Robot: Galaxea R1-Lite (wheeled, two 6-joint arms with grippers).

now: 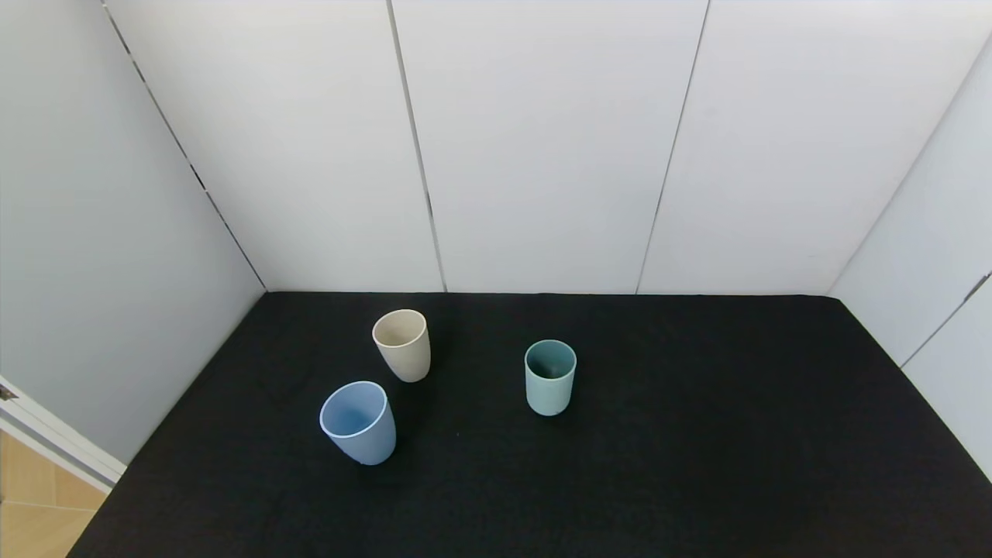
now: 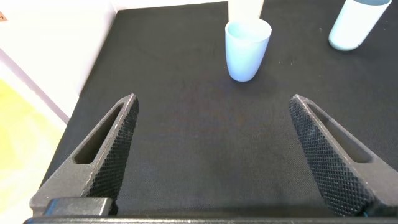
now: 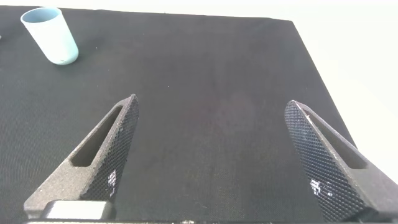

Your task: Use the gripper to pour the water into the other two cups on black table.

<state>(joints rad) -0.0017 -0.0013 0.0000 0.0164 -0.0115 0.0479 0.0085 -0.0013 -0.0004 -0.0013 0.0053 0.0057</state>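
On the black table [image 1: 697, 434] stand three upright cups: a beige cup [image 1: 401, 345] at the back left, a pale teal cup [image 1: 550, 377] near the middle, and a wider light blue cup [image 1: 358, 422] in front of the beige one. Neither arm shows in the head view. My left gripper [image 2: 214, 99] is open and empty, raised over the table's near left part, with the blue cup [image 2: 247, 50] ahead of it, the beige cup [image 2: 245, 9] behind that and the teal cup [image 2: 356, 25] farther off. My right gripper [image 3: 212, 102] is open and empty over the near right part; the teal cup [image 3: 51, 36] is far from it.
White wall panels [image 1: 542, 155] close the table at the back and both sides. The table's left edge drops to a wooden floor [image 1: 31, 496]. Bare black cloth lies to the right of the teal cup and in front of all the cups.
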